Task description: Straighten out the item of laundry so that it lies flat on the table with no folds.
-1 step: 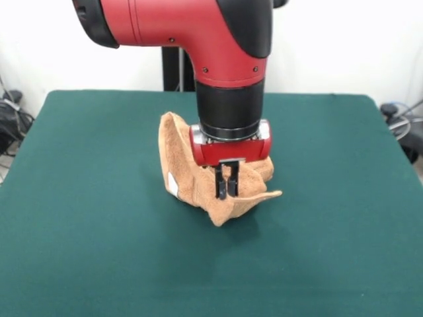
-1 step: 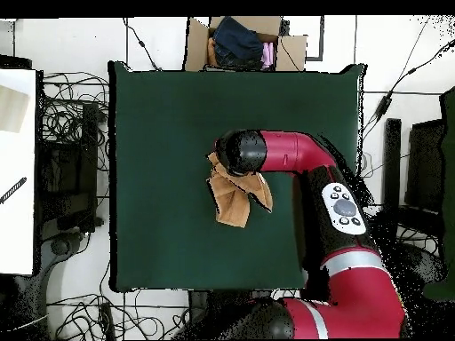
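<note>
The item of laundry [image 1: 228, 198], a light orange-tan terry towel, hangs bunched and folded from my gripper just above the middle of the dark green table [image 1: 86, 198]. One side stands up in a ridge at the left, and a small white tag [image 1: 172, 184] shows low on that side. My gripper [image 1: 225, 191] points straight down. Its two black fingers [image 1: 219, 183] are close together, pinching a fold of the cloth. From overhead the towel [image 2: 233, 202] sticks out from under the red arm [image 2: 293, 153], which hides the gripper.
A cardboard box [image 2: 197, 44] holding dark clothes stands beyond the table's far edge in the overhead view. Cables lie on the floor around the table [image 2: 160, 115], and a white surface [image 2: 18, 178] stands at the left.
</note>
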Controlling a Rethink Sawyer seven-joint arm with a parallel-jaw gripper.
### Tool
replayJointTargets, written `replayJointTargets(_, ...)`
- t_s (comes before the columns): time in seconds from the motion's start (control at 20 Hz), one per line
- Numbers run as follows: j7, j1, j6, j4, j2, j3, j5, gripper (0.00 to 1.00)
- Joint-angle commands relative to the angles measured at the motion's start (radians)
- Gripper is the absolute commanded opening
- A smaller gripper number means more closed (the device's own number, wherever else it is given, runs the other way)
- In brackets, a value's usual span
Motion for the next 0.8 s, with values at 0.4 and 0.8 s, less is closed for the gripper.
replayJointTargets(0.4, 0.043, 0.072, 0.295, -0.058, -0.099, -0.009, 0.018, 0.0)
replayJointTargets(0.8, 0.046, 0.071, 0.346, -0.061, -0.122, 0.002, 0.017, 0.0)
